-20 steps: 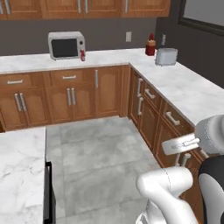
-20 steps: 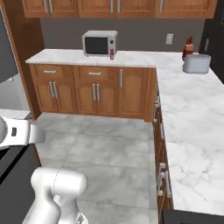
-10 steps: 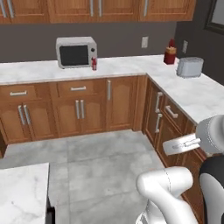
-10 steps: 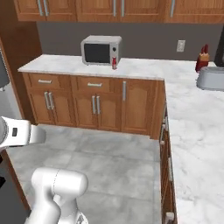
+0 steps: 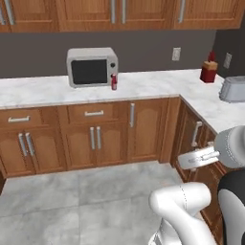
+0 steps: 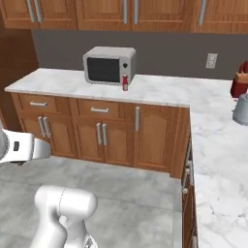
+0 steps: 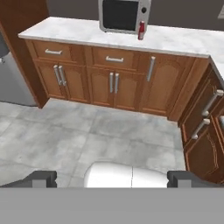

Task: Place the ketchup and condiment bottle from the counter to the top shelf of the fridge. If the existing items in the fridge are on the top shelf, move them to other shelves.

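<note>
Ketchup (image 5: 114, 81) upper middle by microwave (image 5: 92, 66), my pincer (image 7: 111, 178) wide open, empty; approach step, gotta drive closer.

Claw (image 7: 112, 178) wide open, empty

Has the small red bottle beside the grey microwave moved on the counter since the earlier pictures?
No. The small red bottle stands at the grey microwave's front right corner as before; the whole view shifted, so the camera moved.

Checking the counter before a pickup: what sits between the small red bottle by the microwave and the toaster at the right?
In the left base view, between the small red bottle and the toaster lies bare counter, except a dark red container near the corner.
</note>
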Tool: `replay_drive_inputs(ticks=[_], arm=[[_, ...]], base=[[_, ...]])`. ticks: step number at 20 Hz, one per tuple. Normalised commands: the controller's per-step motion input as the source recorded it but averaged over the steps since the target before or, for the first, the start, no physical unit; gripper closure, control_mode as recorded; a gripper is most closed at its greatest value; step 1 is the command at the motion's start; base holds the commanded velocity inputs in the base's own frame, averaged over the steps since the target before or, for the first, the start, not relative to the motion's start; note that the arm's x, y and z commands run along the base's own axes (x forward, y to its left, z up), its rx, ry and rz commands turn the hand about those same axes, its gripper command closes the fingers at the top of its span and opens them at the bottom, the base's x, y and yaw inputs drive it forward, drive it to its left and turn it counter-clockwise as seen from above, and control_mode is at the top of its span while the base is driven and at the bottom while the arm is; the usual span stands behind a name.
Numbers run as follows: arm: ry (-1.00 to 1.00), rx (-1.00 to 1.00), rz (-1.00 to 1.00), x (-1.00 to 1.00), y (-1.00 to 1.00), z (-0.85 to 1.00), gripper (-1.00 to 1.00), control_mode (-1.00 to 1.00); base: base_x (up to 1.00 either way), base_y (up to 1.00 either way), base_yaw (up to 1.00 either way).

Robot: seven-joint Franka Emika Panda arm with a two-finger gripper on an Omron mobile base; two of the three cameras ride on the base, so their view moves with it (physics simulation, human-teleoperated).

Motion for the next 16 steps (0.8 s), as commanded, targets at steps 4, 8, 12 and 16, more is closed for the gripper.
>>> replay_drive_inputs(ticks=[4,8,12,16], arm=[[0.00,0.00,0.00,0.00,0.00,0.00,-1.00,1.00],[0.00,0.00,0.00,0.00,0.00,0.00,-1.00,1.00],[0.00,0.00,0.00,0.00,0.00,0.00,-1.00,1.00],[0.00,0.00,0.00,0.00,0.00,0.00,-1.00,1.00]], base=[[1.00,0.00,0.08],[1.00,0.00,0.05],[1.00,0.00,0.00],[1.00,0.01,0.00]])
